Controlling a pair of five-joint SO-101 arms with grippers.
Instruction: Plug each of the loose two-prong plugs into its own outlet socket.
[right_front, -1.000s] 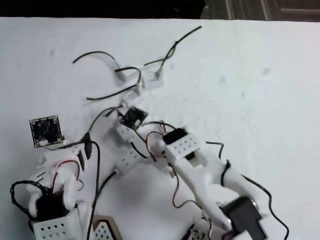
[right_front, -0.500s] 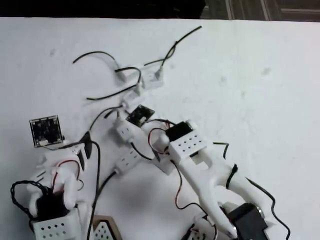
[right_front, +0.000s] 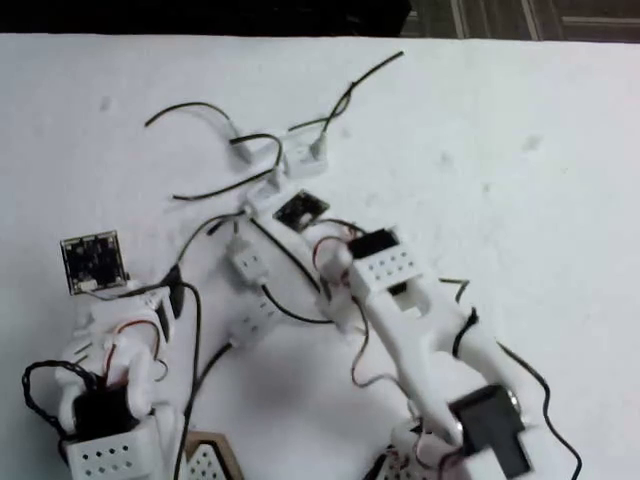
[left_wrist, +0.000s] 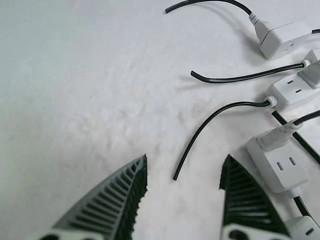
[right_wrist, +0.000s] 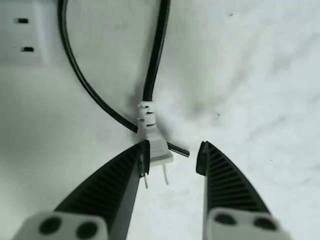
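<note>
White plug (right_wrist: 156, 147) | prongs btwn open jaws, right gripper (right_wrist: 173, 147) | outlet socket (right_wrist: 22, 35) near

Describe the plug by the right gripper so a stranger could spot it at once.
On the white table, the right gripper hangs open over a tangle of black cords. Between its fingers, close to one, lies a small white plug; unlike the blocky sockets nearby, it shows two bare metal prongs.

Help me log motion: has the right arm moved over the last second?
Yes. In the high view the right arm has shifted toward the table's far edge and to the picture's right, farther from the square circuit board, which stayed put.
</note>
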